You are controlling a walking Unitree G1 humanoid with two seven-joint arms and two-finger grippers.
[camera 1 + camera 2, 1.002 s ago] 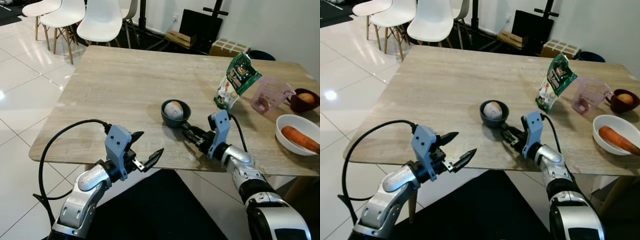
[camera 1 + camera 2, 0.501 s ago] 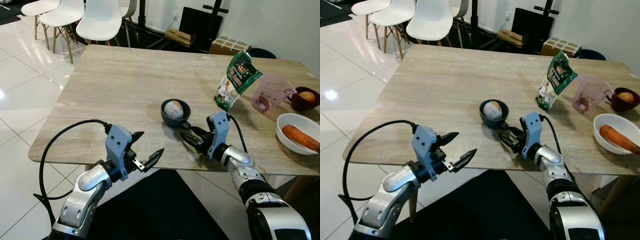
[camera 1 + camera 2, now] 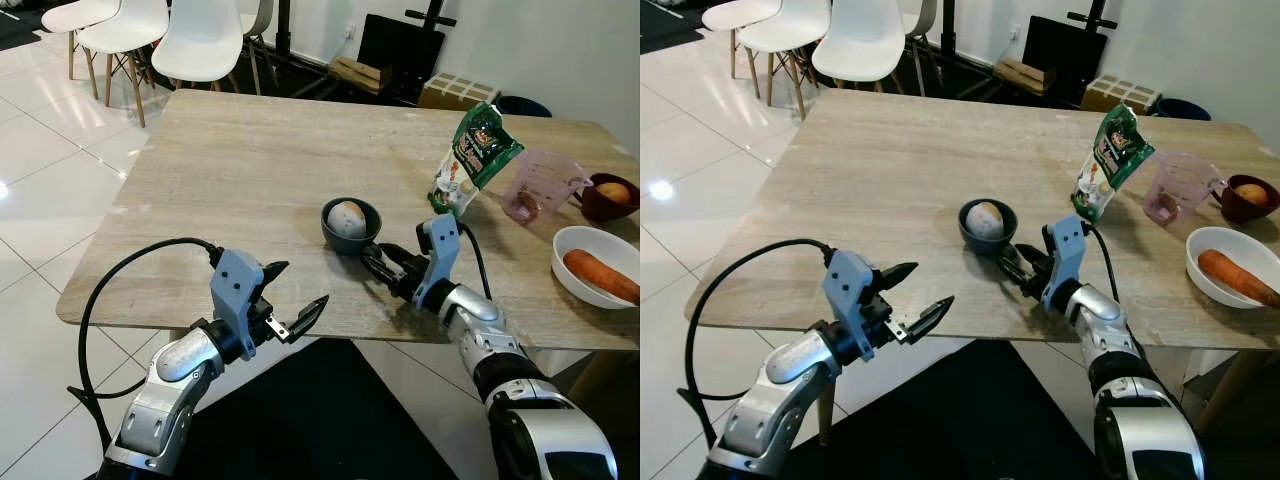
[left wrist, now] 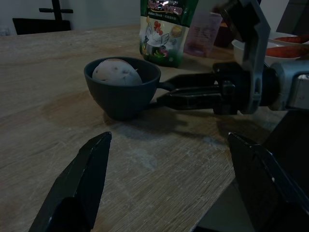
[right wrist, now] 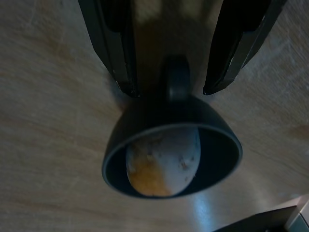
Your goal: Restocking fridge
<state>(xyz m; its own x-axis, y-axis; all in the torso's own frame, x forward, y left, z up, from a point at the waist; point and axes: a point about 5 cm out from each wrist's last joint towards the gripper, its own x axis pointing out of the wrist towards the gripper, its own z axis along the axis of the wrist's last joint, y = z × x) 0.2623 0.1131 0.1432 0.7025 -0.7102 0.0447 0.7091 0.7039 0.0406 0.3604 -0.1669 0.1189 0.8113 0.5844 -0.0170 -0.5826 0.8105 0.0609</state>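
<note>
A: Report the position of the right end effector (image 3: 375,262).

B: It lies low over the near part of the bench (image 3: 230,170), pointing at the dark bowl (image 3: 352,224). Its 2 fingers (image 5: 112,43) are spread a little, 1 on each side of the bowl's short handle (image 5: 176,79). The wrist view shows a gap between each finger and the handle, so nothing is gripped.

A: Contents of the bowl?

B: 1 pale, speckled potato (image 3: 347,216). The bowl stands upright near the middle of the bench, slightly toward the near edge.

A: State of the left end effector (image 3: 298,298).

B: It hangs in front of the near edge of the bench, left of the bowl and well apart from it. Its fingers are spread wide and hold nothing.

A: Other items on the bench?

B: All are to the right. A green snack bag (image 3: 470,160) stands tilted, far right of the bowl. Just right of the bag is a clear pink measuring cup (image 3: 540,188). Beyond that is a dark red bowl (image 3: 605,199) with 1 round yellowish item in it. Nearer, at the right edge, a white bowl (image 3: 577,245) holds 1 carrot (image 3: 600,276).

A: Surroundings?

B: White chairs (image 3: 160,35) stand on the tiled floor (image 3: 40,190) beyond the far left corner of the bench.
</note>
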